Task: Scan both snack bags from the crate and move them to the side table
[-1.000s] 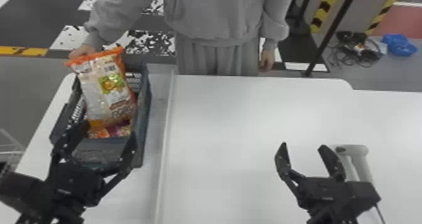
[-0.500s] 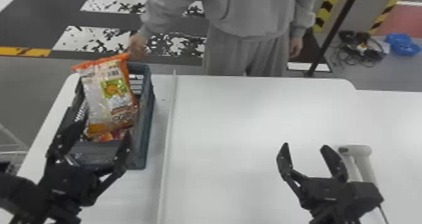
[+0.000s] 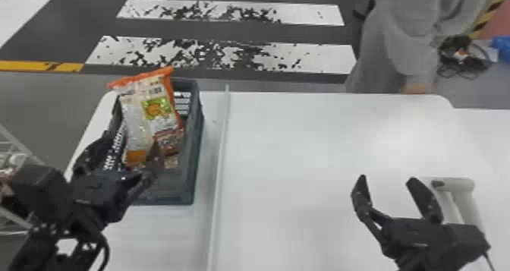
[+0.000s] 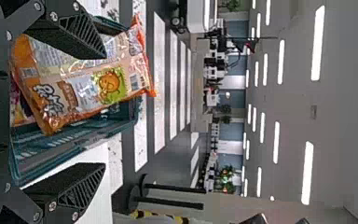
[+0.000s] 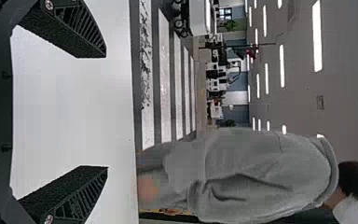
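**Snack stock, crated**

One orange-edged, printed plastic snack bag, leaning upright in the crate, top above the rim. One orange-and-purple plastic packet, beneath it, mostly hidden. One dark blue-grey, rectangular plastic crate, on the smooth white worktop. One black, two-fingered left pincer, released, near the bag. One matching right pincer, released, beside an off-white, handled object.

The head view looks forward and down on the table and crate. The left wrist view, close by that crate, and the right, over the table, face out across floor stripes all three share.
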